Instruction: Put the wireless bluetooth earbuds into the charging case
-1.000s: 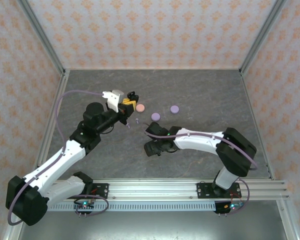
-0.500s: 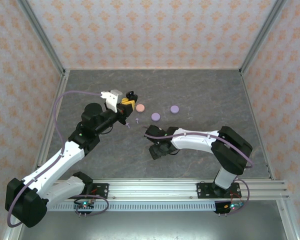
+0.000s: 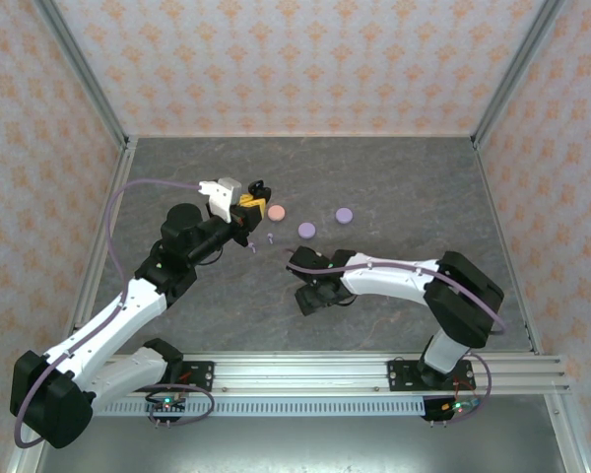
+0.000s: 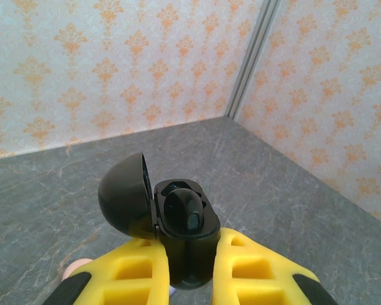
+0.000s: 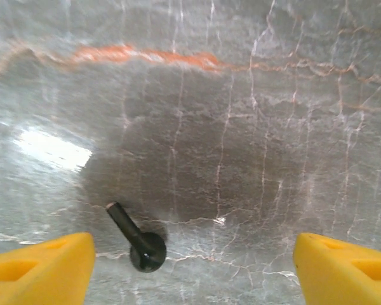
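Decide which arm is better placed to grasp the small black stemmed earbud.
Right. The right gripper hangs open over the small black stemmed earbud; the left gripper is shut on the open black round case.

Bright, even light; white glare patch (image 5: 51, 149) and soft blur on the grey tabletop (image 5: 254, 127), dark shadow (image 5: 197, 146) at centre.

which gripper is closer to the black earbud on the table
Right. The right gripper hangs open over the earbud, which lies on the table between its fingers. The left gripper is away from it, holding the open black case.
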Tool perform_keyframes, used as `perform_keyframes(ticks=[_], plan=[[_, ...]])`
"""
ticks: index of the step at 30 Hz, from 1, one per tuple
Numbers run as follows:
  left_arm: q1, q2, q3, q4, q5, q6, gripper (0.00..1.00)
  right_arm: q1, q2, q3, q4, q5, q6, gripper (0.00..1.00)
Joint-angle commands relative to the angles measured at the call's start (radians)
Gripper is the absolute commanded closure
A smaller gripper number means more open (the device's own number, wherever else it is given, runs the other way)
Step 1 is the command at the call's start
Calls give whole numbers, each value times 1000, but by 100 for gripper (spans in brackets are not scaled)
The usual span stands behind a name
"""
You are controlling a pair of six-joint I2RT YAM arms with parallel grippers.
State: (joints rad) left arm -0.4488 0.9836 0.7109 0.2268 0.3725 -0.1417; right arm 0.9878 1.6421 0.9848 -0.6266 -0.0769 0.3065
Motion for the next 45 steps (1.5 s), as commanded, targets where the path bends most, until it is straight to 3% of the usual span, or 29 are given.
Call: perform_keyframes(ticks=[1, 6, 20, 45], plan=[[12, -23, -2, 2, -16, -1, 100, 6, -2, 42, 7, 45, 8, 16], [12, -43, -5, -16, -21, 5, 100, 2, 75, 104, -26, 122, 13, 15], [12, -48, -13, -12, -18, 1, 100, -5, 158, 114, -43, 193, 83, 16], [13, -34, -8, -4, -13, 2, 100, 9, 63, 41, -62, 101, 71, 19]])
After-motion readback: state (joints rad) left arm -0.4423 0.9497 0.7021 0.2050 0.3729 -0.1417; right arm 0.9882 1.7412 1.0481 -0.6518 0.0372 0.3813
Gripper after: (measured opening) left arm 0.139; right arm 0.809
